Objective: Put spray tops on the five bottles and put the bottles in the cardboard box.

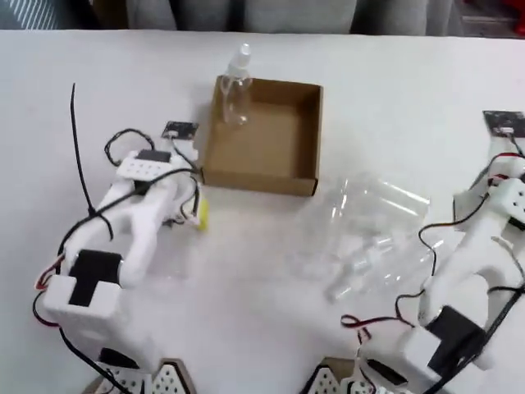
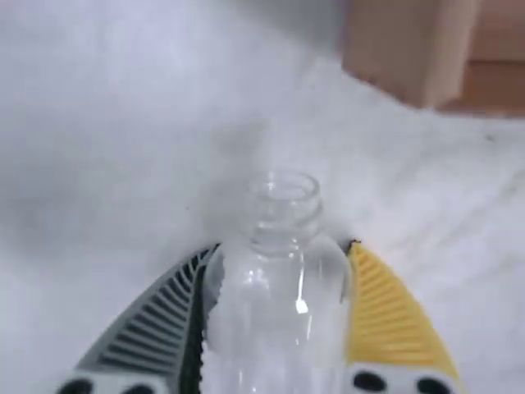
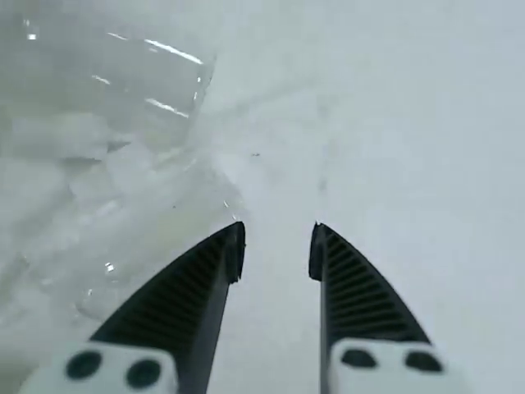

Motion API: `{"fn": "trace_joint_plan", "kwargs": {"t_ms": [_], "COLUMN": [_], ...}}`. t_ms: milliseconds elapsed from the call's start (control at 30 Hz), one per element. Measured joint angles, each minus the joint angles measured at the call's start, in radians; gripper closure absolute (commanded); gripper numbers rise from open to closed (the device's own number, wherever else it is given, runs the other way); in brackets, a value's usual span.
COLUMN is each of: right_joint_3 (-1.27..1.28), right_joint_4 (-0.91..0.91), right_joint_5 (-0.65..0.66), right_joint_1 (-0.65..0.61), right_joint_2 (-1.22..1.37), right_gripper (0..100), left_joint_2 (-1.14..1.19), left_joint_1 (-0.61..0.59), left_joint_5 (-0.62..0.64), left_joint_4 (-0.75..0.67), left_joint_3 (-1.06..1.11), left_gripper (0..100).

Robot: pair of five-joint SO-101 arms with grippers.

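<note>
The white worktop (image 1: 394,98) carried both arms. A cardboard box (image 1: 262,182) lay open near its centre, with one capped bottle (image 1: 236,90) upright in a far corner. A heap (image 1: 369,234) of clear plastic pieces, too blurred to sort, lay between the box and the right arm. The left gripper (image 2: 280,250) pinched an uncapped bottle (image 2: 279,312) near the box. The right gripper (image 3: 276,250) was spread, holding nothing, beside the heap.
</note>
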Motion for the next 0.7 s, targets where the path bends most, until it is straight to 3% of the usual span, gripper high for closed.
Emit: {"fn": "trace_joint_plan", "kwargs": {"t_ms": [233,467,700], "right_joint_3": [0.0,0.0,0.0], "right_joint_4": [-0.021,-0.092,-0.233], "right_joint_5": [0.388,0.425,0.431], "right_joint_1": [-0.049,-0.107,-0.106], "right_joint_2": [0.13,0.143,0.313], "right_gripper": [88.0,87.9,87.8], "left_joint_2": [0.0,0.0,0.0], "left_joint_1": [0.0,0.0,0.0], "left_joint_5": [-0.002,-0.066,-0.072], "left_joint_4": [-0.009,-0.02,-0.02], "left_joint_3": [0.0,0.0,0.0], "left_gripper": [98,98,98]}}
